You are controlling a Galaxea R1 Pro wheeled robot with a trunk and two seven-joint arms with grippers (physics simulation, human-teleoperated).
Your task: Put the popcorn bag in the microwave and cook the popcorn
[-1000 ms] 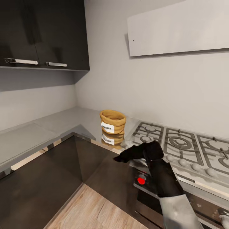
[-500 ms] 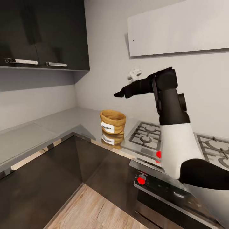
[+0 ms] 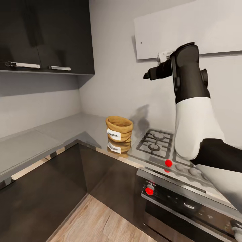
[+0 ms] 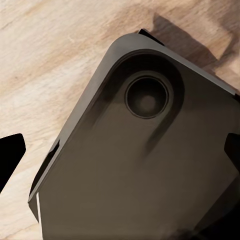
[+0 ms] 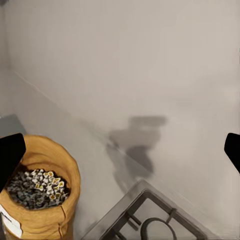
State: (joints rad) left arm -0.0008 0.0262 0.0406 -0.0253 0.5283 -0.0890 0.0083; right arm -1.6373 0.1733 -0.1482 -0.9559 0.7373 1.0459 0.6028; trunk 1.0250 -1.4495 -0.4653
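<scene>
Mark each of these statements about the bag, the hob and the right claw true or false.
1. The bag stands upright on the countertop. True.
2. The right claw grips the bag. False: it is raised high above the hob, holding nothing.
3. The bag is open, with kernels inside. True, seen in the right wrist view.
4. The bag sits on a burner. False: it stands on the countertop beside the hob.
5. The bag has a white label. True.
</scene>
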